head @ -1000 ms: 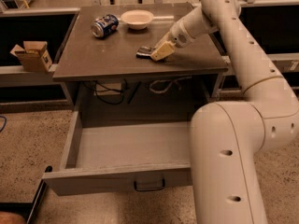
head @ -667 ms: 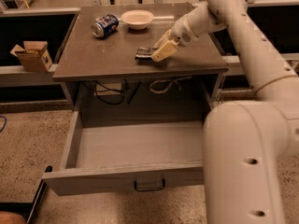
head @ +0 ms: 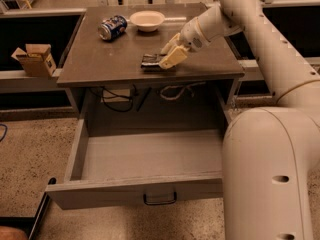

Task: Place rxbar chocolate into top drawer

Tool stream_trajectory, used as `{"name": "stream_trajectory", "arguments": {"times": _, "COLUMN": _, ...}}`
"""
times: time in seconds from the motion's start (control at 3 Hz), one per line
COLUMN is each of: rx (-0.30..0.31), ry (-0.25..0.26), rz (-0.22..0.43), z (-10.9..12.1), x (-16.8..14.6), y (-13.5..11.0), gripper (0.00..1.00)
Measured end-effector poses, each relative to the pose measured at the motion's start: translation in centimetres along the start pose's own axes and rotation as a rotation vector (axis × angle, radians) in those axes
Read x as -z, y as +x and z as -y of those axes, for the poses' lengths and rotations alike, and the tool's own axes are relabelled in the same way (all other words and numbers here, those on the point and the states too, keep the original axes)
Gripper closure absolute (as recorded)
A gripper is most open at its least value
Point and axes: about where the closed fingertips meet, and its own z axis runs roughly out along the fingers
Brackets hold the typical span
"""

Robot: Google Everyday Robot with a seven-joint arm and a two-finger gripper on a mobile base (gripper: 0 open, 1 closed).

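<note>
The rxbar chocolate (head: 149, 61), a small flat dark bar, is held in my gripper just above the brown table top (head: 105, 59) near its front edge. My gripper (head: 167, 55) reaches in from the right and sits at the bar's right end, low over the table and gripping the bar. The top drawer (head: 135, 156) below the table is pulled out, showing a plain grey interior with nothing in it. Its flat front panel carries a small dark handle (head: 160, 199).
A blue soda can (head: 112, 27) lies on its side at the table's back left, next to a white bowl (head: 147, 20). A cardboard box (head: 35, 59) sits on a ledge to the left. Cables (head: 120, 99) hang under the table. My arm's bulk (head: 270, 174) fills the right foreground.
My gripper has shifted slightly left and to the front, and a little up, carrying the bar with it. The can, bowl and drawer have not moved.
</note>
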Motion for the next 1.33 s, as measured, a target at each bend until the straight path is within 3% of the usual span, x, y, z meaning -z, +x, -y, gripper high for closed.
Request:
{"name": "stream_trajectory", "arguments": {"times": 0.67, "rx": 0.154, "ry": -0.186, "rz": -0.074, "z": -5.0, "x": -4.7, "y": -0.3, "gripper": 1.0}}
{"name": "stream_trajectory", "arguments": {"times": 1.0, "rx": 0.155, "ry": -0.187, "rz": -0.074, "z": -5.0, "x": -4.5, "y": -0.5, "gripper": 1.0}}
{"name": "stream_trajectory", "arguments": {"times": 1.33, "rx": 0.306, "ry": -0.229, "rz": -0.092, "z": -8.0, "x": -4.6, "y": -2.2, "gripper": 1.0}}
